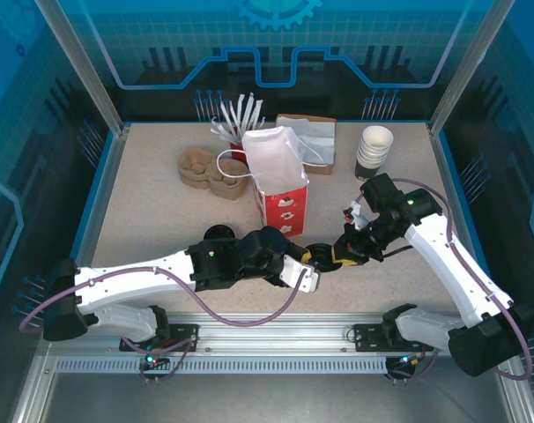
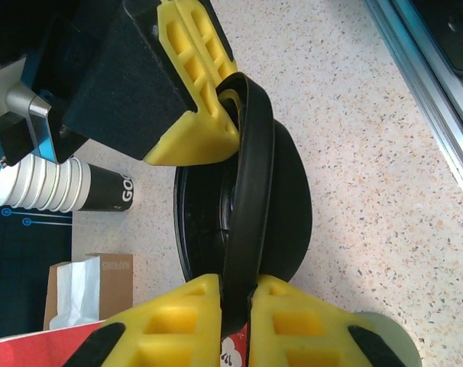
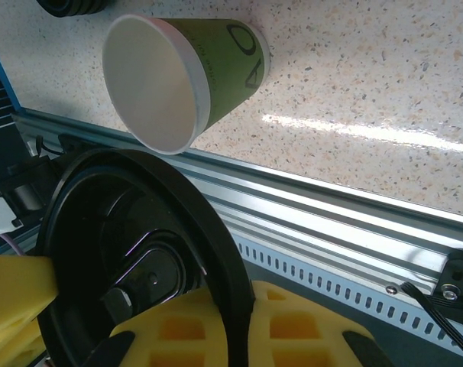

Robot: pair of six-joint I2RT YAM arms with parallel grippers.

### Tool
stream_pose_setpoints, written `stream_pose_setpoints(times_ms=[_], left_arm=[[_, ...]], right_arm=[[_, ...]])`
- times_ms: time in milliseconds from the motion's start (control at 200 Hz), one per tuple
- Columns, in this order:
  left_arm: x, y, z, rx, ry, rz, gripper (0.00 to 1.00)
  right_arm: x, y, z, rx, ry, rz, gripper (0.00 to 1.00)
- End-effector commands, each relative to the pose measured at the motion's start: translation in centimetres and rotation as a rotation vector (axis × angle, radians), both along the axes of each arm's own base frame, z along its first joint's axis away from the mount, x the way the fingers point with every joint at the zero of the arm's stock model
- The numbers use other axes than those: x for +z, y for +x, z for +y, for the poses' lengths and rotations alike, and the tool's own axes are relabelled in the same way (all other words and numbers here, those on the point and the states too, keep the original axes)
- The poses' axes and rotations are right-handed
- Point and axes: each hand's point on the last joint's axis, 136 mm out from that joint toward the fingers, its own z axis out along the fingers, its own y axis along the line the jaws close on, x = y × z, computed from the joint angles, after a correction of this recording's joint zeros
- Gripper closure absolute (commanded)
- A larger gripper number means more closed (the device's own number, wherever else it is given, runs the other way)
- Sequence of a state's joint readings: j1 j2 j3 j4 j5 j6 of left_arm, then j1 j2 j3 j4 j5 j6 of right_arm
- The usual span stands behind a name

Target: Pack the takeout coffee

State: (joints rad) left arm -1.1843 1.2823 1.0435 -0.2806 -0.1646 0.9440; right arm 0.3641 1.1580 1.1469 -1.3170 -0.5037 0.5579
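Nearest, just inside the aluminium front rail (image 3: 331, 214), the olive-green paper cup with a white inside (image 3: 216, 57) sits on the speckled counter (image 3: 369, 61). Its mouth is open, there is no lid on it and it looks empty. It reads upright to me, but the wrist angle makes that hard to call. Just beyond it both arms meet on the round black plastic lid (image 2: 277, 214), held on edge off the counter. The left pincer (image 2: 235, 294) is pinched narrow on one side of the rim, and the right pincer (image 1: 339, 254) is clamped on the opposite side. The rim looks doubled, so it may be two nested lids; cannot tell. My read: lid handover or regrasp before capping. Release one side only, once the other has a firm bite. Don't pull with both clamped, since the thin rim will likely flex or pop out. Then turn the lid flat, centre it over the cup mouth and press evenly. A light cup may skid, so steady its wall with the free pincer. Further back stands the red paper bag with white lining (image 1: 283, 207), top open and the likely destination. Left of it is the brown cardboard cup carrier (image 1: 205, 172). The stack of white-rimmed dark cups (image 1: 374, 145) is at the far right; keep elbows clear.
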Motion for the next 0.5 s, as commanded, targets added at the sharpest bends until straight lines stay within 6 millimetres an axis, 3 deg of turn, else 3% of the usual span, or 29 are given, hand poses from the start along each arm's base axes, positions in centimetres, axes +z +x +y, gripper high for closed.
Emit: stream_pose_setpoints(times_ms=[0,145,495], left_arm=[[1.5,1.1,-0.6,0.059,-0.051,0.001,0.90],[1.9,0.9,-0.4,0.085,-0.081,0.038,0.90],[3.7,1.2,0.3,0.209,-0.192,0.203,0.90]], right_arm=[[2.0,-0.3,0.3,0.002,0.047,-0.041,0.85],[3.6,0.8,-0.4,-0.045,0.064,-0.132,0.69],[6.9,2.1,-3.4,-0.151,0.038,-0.364,0.59]])
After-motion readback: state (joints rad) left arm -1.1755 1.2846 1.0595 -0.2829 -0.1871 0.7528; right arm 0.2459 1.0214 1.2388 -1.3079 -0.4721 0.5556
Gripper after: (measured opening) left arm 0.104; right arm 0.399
